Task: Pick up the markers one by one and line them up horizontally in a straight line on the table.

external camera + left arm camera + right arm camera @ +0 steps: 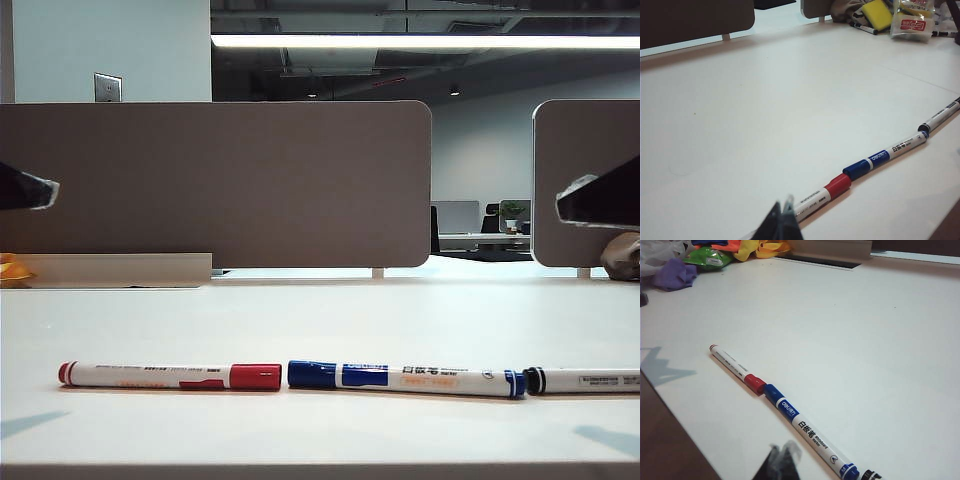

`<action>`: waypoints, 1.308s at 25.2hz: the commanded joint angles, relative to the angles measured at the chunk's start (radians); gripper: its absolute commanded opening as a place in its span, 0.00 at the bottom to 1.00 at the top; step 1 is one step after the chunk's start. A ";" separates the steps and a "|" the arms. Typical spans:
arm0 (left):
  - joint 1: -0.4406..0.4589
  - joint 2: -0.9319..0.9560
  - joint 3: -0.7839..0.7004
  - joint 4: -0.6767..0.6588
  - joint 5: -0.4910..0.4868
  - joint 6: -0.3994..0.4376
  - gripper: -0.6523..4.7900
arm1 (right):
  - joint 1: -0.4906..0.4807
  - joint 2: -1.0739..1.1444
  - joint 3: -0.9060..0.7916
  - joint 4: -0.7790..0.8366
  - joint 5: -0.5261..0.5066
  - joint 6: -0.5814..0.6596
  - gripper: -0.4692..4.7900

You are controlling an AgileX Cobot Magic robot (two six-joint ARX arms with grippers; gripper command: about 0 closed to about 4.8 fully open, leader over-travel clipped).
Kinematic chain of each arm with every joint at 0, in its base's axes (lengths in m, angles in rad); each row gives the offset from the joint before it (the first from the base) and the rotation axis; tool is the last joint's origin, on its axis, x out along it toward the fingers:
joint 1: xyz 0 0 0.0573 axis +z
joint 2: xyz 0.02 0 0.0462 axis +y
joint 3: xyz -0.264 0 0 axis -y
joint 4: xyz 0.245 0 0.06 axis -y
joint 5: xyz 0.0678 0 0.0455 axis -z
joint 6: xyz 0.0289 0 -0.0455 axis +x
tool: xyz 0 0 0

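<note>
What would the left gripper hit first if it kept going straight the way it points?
Can't be told for sure: the shut left gripper hangs above the table, clear of the red marker. Depth along its aim is unclear, so whether it would meet that marker or pass over it is uncertain.

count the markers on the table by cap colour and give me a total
red marker: 1
blue marker: 1
black marker: 1
total: 3, lying end to end in a row on the table
</note>
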State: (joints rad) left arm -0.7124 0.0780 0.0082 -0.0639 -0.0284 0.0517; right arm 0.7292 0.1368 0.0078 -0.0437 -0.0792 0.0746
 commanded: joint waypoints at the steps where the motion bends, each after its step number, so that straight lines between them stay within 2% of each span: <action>1: 0.001 0.001 0.001 0.013 -0.002 0.001 0.11 | 0.000 0.000 -0.007 0.011 0.002 0.004 0.09; 9: 0.004 -0.037 -0.001 0.007 -0.001 0.000 0.11 | -0.016 -0.074 -0.007 0.011 -0.001 0.004 0.09; 16: 0.079 -0.072 -0.001 0.005 0.010 0.000 0.11 | -0.136 -0.135 -0.007 0.017 -0.008 0.004 0.09; 19: 0.170 -0.072 -0.001 0.005 0.010 0.000 0.11 | -0.246 -0.135 -0.007 0.017 -0.008 0.004 0.09; 24: 0.410 -0.072 -0.001 0.005 0.009 0.000 0.11 | -0.505 -0.135 -0.007 0.017 -0.008 0.004 0.09; 29: 0.528 -0.072 -0.001 0.005 0.006 0.000 0.11 | -0.665 -0.135 -0.007 0.017 -0.008 0.004 0.09; 33: 0.573 -0.072 -0.001 0.005 0.006 0.000 0.11 | -0.718 -0.135 -0.007 0.017 -0.005 0.004 0.09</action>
State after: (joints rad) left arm -0.1490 0.0051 0.0063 -0.0681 -0.0265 0.0517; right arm 0.0185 0.0010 0.0078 -0.0425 -0.0868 0.0750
